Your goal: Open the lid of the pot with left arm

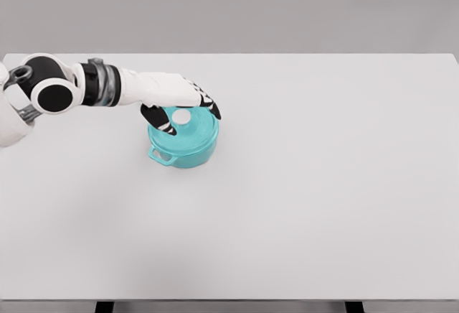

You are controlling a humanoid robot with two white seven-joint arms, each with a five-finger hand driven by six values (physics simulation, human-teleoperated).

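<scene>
A teal pot (188, 148) with small side handles stands on the white table, left of centre. Its teal lid (192, 128) sits closed on it, with a white knob (182, 117) on top. My left hand (189, 120) reaches in from the left and hovers over the lid. The thumb (159, 119) is on the near-left side of the knob and the fingers (209, 106) on its far-right side. They straddle the knob with a gap on both sides, so the hand is open. The hand hides the far-left part of the lid.
The white table (308, 198) spans the whole view, with its front edge near the bottom of the picture. My left forearm (107, 85) lies above the table's left end. A grey wall stands behind the table.
</scene>
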